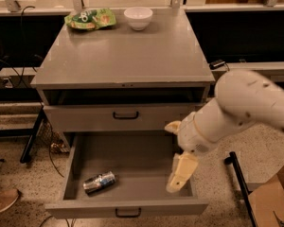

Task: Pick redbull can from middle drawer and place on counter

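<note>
The redbull can (99, 182) lies on its side in the front left of the open drawer (128, 206), the cabinet's lowest one. My gripper (175, 157) hangs over the right side of that drawer. Its fingers are spread apart and empty, and the long cream finger (181, 172) points down toward the drawer floor. The gripper is well to the right of the can and not touching it. The counter (125, 56) is the flat grey cabinet top above.
A white bowl (138, 17) and a green snack bag (90, 19) sit at the back of the counter. The drawer above (125, 117) is shut. A black stand leg (239, 183) and a cardboard box (274, 202) are at the right, a shoe (2, 200) at the lower left.
</note>
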`<state>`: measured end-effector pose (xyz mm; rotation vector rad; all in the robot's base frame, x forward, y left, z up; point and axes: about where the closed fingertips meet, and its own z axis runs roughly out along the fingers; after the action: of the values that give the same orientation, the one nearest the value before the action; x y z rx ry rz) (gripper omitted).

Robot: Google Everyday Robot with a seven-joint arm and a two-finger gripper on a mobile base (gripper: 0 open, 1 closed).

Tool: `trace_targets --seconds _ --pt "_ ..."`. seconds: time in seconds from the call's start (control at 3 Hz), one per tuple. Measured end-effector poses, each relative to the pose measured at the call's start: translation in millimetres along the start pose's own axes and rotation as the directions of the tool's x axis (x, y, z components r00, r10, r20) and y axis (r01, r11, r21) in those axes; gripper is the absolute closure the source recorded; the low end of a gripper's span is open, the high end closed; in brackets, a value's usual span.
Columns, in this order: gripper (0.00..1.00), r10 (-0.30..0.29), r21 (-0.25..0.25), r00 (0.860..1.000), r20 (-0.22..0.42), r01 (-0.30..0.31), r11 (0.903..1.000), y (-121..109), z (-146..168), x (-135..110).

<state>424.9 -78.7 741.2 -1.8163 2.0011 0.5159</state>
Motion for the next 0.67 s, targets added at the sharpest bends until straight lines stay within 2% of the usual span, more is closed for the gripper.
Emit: trace_targets --seconds 0.33,0.67 --pt "0.00 -0.003 -0.028 0.998 0.055 0.004 0.9996 -3.7 73.8 5.1" --pt "0.00 0.013 -0.046 0.992 0.127 -0.007 0.9989 -19.7 141.2 1.9"
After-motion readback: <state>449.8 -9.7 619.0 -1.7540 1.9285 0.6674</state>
